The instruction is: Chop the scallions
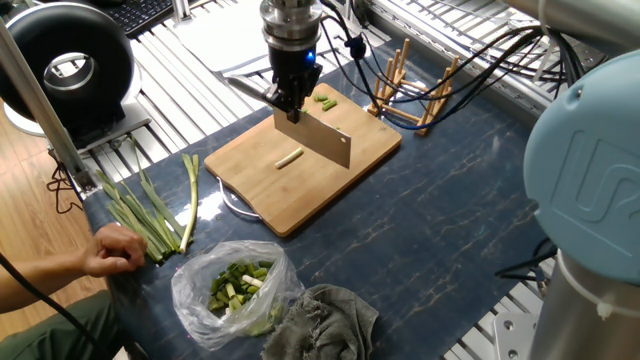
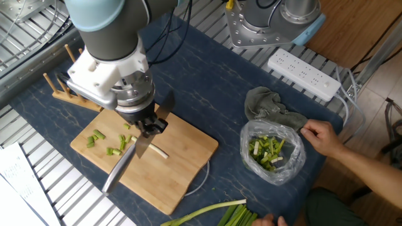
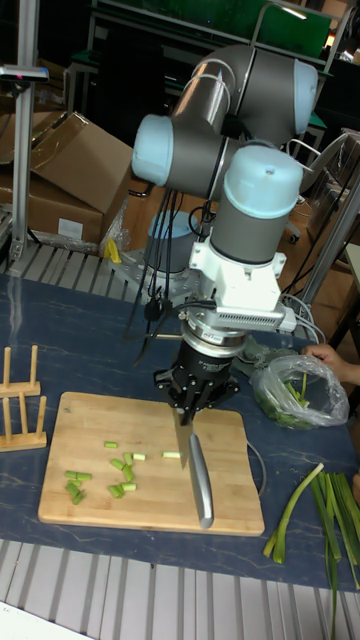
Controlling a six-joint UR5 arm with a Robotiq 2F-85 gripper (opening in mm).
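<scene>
A wooden cutting board [image 1: 300, 195] [image 2: 182, 166] [image 3: 150, 510] lies mid-table. My gripper [image 1: 289, 101] [image 2: 148, 126] [image 3: 196, 404] hangs over it, shut on the top of the blade by the handle of a steel knife [image 1: 326, 143] [image 2: 125, 164] [image 3: 201, 478], with the blade held just above the board. One short pale piece of the scallions [image 1: 289, 157] [image 2: 158, 151] lies on the board beside the blade. Several small green cut bits [image 1: 322, 100] [image 2: 98, 137] [image 3: 112, 476] lie scattered at one end of the board.
A bundle of uncut green stalks [image 1: 140, 212] [image 2: 221, 212] [image 3: 322, 508] lies off the board by a person's hand [image 1: 115, 250]. A clear bag of chopped greens [image 1: 236, 286] [image 2: 271, 150], a grey cloth [image 1: 325, 318] [image 2: 269, 105] and a wooden rack [image 1: 415, 90] [image 3: 20, 400] stand around.
</scene>
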